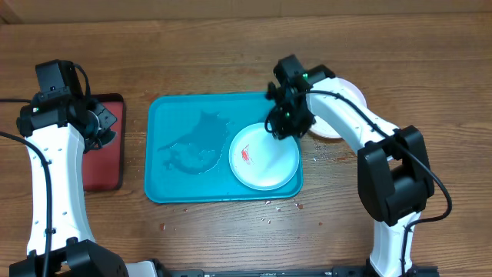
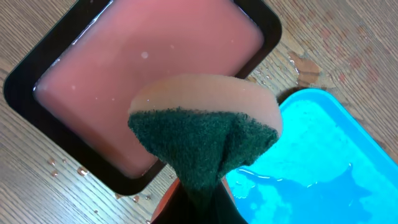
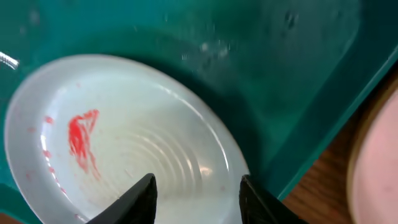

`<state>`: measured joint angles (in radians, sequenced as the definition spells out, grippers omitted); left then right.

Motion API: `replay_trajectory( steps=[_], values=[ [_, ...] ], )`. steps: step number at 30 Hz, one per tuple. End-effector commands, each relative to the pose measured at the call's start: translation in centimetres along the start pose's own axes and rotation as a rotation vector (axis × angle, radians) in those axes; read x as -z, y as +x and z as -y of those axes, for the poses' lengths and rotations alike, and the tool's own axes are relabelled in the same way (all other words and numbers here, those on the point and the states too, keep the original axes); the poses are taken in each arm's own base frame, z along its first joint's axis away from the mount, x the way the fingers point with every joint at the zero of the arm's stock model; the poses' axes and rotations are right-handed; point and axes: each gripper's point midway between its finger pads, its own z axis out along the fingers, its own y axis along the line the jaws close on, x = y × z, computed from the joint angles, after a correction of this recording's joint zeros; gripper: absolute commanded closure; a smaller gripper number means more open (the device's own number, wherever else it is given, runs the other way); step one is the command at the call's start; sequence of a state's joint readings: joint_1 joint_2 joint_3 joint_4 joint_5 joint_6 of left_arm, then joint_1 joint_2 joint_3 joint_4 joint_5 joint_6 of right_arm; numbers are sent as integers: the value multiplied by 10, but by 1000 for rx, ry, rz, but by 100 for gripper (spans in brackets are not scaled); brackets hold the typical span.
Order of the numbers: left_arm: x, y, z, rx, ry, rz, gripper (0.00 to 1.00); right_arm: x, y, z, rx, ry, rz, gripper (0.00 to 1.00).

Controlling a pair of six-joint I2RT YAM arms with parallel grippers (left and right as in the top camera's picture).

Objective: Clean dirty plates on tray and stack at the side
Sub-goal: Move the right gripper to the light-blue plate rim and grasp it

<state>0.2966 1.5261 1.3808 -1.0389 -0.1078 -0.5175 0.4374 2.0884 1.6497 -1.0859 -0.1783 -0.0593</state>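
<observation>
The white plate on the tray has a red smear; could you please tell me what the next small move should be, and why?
Probably lower the right gripper and close on the near rim of the plate to steady it. Its jaws stand open above that rim, the smear is unwiped, and the sponge hangs over the red tray.

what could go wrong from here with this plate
1. The plate lies on a wet tray; the open right gripper might push it sliding rather than grip its rim.
2. The red smear is unwiped, and the sponge is off over the pink tray; stacking now would leave it dirty.
3. The right arm hangs over the side plate and could knock it.
</observation>
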Motion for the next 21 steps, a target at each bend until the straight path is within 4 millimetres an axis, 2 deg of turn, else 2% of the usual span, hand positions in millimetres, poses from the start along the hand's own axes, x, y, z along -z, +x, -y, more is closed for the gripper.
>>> replay_trajectory(
  steps=[1, 3, 13, 15, 21],
  values=[
    [-3, 0, -1, -13, 0, -5, 96, 12, -13, 13, -6, 71, 53, 55],
    [-3, 0, -1, -13, 0, -6, 96, 9, -10, 23, -9, 126, 42, 55],
    [-3, 1, 2, -12, 18, -13, 96, -14, 9, 28, -11, 130, -2, 60],
    [-3, 1, 2, -12, 18, -13, 96, -17, 10, 27, -13, 120, -6, 65],
    [-3, 1, 2, -12, 18, -13, 96, -18, 14, 19, -11, 91, -20, 67]
  ],
)
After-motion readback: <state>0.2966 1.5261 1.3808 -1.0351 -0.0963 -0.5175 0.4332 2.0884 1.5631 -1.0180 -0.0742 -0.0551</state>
